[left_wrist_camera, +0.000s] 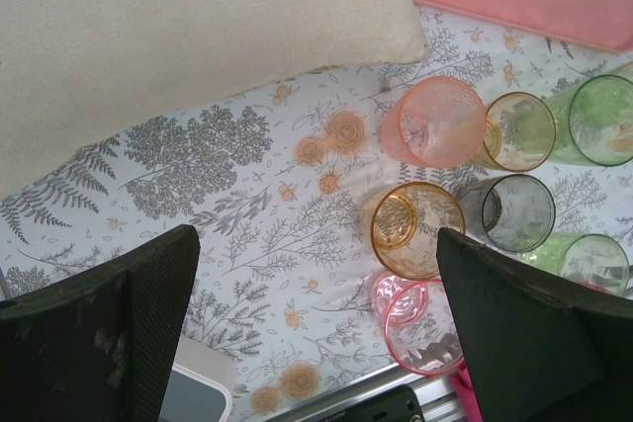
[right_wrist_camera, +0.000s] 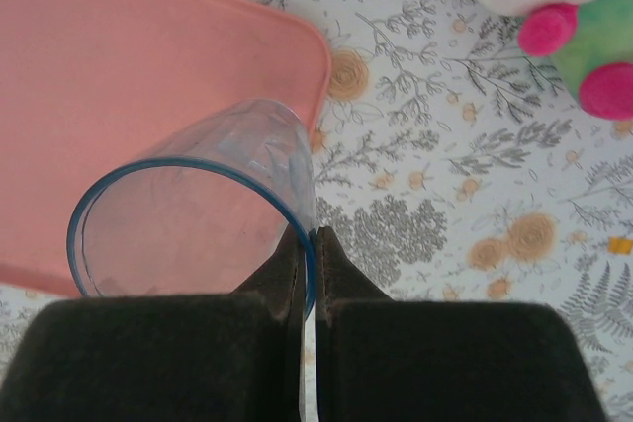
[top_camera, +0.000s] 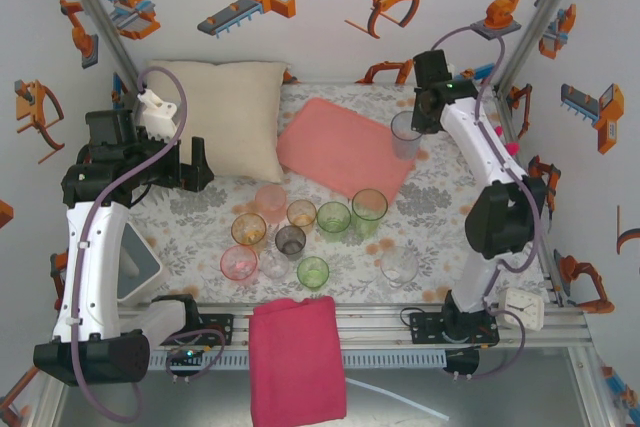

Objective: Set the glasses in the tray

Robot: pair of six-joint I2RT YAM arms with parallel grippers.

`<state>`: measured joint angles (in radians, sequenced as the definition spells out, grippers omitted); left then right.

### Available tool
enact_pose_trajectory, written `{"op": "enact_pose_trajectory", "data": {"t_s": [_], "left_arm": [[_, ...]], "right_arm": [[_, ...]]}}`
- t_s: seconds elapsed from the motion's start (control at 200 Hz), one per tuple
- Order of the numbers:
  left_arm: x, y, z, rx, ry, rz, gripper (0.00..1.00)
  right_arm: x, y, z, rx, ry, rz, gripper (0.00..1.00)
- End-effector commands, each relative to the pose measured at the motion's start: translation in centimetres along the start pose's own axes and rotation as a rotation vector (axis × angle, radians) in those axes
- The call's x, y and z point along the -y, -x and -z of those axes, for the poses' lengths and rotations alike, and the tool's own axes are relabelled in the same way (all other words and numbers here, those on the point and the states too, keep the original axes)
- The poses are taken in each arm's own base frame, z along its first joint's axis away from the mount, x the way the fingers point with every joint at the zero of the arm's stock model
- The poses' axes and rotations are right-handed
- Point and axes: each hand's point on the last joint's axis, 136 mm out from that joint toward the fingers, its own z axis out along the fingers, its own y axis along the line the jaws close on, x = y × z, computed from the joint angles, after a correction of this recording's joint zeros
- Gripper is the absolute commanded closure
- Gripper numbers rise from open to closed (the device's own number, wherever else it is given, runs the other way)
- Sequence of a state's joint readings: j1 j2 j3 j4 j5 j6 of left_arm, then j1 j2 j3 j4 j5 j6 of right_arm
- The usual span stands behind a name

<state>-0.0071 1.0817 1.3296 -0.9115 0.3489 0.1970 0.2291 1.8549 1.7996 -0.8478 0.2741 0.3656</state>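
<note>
Right arm first: it rises from its base at the near edge, bends at the elbow and stretches far up the right side of the desk (top_camera: 440, 207). The right tool (top_camera: 414, 115) is out at the far right corner of the tray (top_camera: 340, 152). On the wrist camera the right tool (right_wrist_camera: 310, 244) has its jaws pressed together on the rim of a blue-rimmed glass (right_wrist_camera: 198, 210), one finger inside the wall and one outside. That blue-rimmed glass (top_camera: 406, 135) hangs at the tray's right edge, its mouth towards the camera and its base out over the salmon surface of the tray (right_wrist_camera: 119, 86). Whether the base touches the tray I cannot tell. A plush toy (right_wrist_camera: 554, 7) lies on the floral cover just beyond.

Over to the left arm: folded up high on the left side, forearm reaching inward, with the left tool (top_camera: 197, 162) at the near edge of the cream pillow (top_camera: 225, 112). Its wrist camera looks straight down. The left tool (left_wrist_camera: 316, 239) is spread wide with nothing between its fingers (left_wrist_camera: 109, 328), only bare floral desk below.

The rest of the glasses (top_camera: 300, 237) stand upright in a loose cluster on the desk, near of the tray and off it: pinks, oranges, greens, a smoky one and clear ones. From the left wrist, a pink glass (left_wrist_camera: 442, 122) sits nearest the pillow's corner, with an orange glass (left_wrist_camera: 417, 229) just below it. A magenta cloth (top_camera: 297, 359) drapes over the front rail.
</note>
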Motion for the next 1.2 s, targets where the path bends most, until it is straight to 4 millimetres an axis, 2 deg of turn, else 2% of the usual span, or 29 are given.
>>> {"op": "enact_pose_trajectory", "data": {"t_s": [0.0, 0.125, 0.26, 0.461, 0.666, 0.976, 1.197], "left_arm": [[0.4, 0.1, 0.5, -0.008, -0.013, -0.009, 0.03], [0.6, -0.1, 0.3, -0.018, -0.024, 0.005, 0.03], [0.6, -0.3, 0.2, -0.021, -0.03, 0.013, 0.03], [0.5, -0.6, -0.7, -0.036, -0.04, 0.029, 0.03], [0.5, -0.4, -1.5, -0.042, -0.059, 0.062, 0.03], [0.4, -0.2, -1.5, -0.042, -0.057, 0.068, 0.03], [0.4, -0.4, -1.5, -0.046, -0.056, 0.068, 0.03]], "right_arm": [[-0.8, 2.4, -0.8, 0.048, 0.029, -0.02, 1.0], [-1.0, 2.3, -2.6, 0.021, 0.018, -0.019, 1.0], [-0.1, 1.7, -3.8, -0.004, -0.008, -0.022, 1.0], [1.6, 1.0, -4.8, -0.02, -0.023, -0.062, 1.0], [2.2, 0.4, -5.9, -0.051, 0.012, -0.094, 1.0], [2.0, 0.5, -6.0, -0.053, 0.032, -0.09, 1.0], [2.1, 0.3, -6.0, -0.066, 0.036, -0.087, 0.9]]}}
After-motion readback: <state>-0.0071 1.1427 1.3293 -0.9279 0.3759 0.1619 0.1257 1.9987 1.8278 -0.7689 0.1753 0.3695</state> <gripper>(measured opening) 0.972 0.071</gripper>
